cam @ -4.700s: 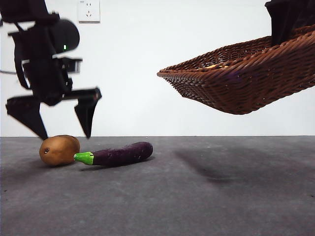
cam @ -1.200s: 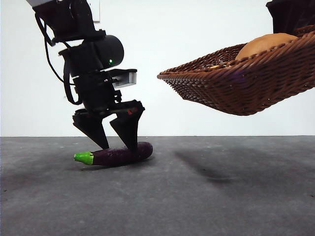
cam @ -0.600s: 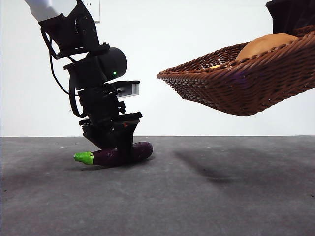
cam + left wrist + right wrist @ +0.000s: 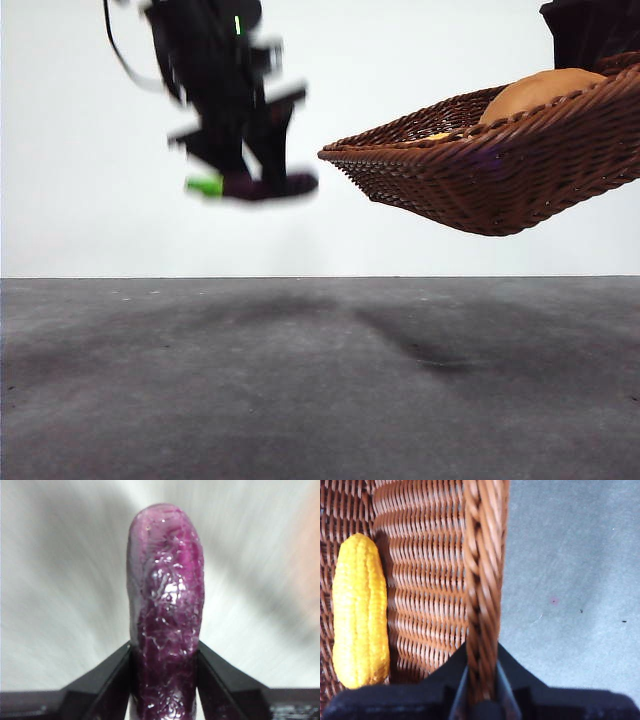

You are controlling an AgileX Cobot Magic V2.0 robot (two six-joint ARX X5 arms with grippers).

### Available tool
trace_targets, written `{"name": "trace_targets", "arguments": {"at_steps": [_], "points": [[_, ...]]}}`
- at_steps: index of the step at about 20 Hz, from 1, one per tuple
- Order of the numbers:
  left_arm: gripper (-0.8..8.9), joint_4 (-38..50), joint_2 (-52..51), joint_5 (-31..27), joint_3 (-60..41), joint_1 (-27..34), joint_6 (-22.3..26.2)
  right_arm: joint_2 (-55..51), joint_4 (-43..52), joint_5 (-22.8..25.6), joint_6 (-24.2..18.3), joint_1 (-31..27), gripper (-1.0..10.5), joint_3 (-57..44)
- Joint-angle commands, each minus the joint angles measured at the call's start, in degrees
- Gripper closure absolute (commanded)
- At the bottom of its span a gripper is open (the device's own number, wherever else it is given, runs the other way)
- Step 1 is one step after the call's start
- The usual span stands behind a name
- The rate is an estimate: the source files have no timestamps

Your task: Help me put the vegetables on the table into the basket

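Observation:
My left gripper (image 4: 245, 172) hangs high above the table, shut on the dark purple eggplant (image 4: 262, 186), whose green stem points left; it is blurred by motion. The left wrist view shows the eggplant (image 4: 165, 605) clamped between the two black jaws. To its right the brown wicker basket (image 4: 470, 180) is held tilted in the air, with the brown potato (image 4: 540, 92) showing over its rim. My right gripper (image 4: 481, 682) is shut on the basket's braided rim (image 4: 482, 580). The yellow corn cob (image 4: 360, 610) lies inside the basket.
The dark grey table (image 4: 320, 380) stretches below both arms, with soft shadows under the eggplant and the basket. A white wall stands behind.
The left gripper closed on the eggplant on the table and has lifted it up to about the height of the basket's rim. The basket has stayed still.

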Motion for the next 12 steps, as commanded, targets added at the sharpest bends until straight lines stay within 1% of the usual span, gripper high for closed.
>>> {"name": "trace_targets", "arguments": {"at_steps": [1, 2, 3, 5, 6, 7, 10, 12], "points": [[8.26, 1.38, -5.53, 0.44, 0.52, 0.0, -4.74, -0.2, 0.74, -0.61, -0.15, 0.02, 9.6, 0.09], [8.26, 1.73, -7.72, 2.82, 0.52, -0.02, -6.84, -0.2, 0.85, -0.63, -0.15, 0.02, 9.6, 0.09], [8.26, 2.14, -9.33, 7.43, 0.52, -0.02, -8.24, -0.2, 1.11, -0.63, -0.15, 0.02, 9.6, 0.09], [8.26, 2.12, -11.39, 19.15, 0.52, -0.44, -9.86, -0.2, 1.75, -0.63, -0.15, 0.02, 9.6, 0.09], [8.26, 1.84, -11.67, 23.23, 0.52, -1.33, -10.58, -0.2, 1.9, -0.63, -0.15, 0.02, 9.6, 0.09], [8.19, 1.75, -11.56, 24.94, 0.5, -2.56, -11.96, -0.2, 2.08, -0.63, -0.15, 0.02, 9.6, 0.09], [8.17, 1.92, -9.97, 25.05, 0.5, -6.29, -16.87, -0.2, 2.01, -0.68, -0.17, 0.02, 9.6, 0.09], [8.17, 4.26, -8.48, 24.46, 0.5, -8.7, -19.98, -0.17, 1.9, -1.03, -0.22, 0.02, 9.6, 0.09]]}}
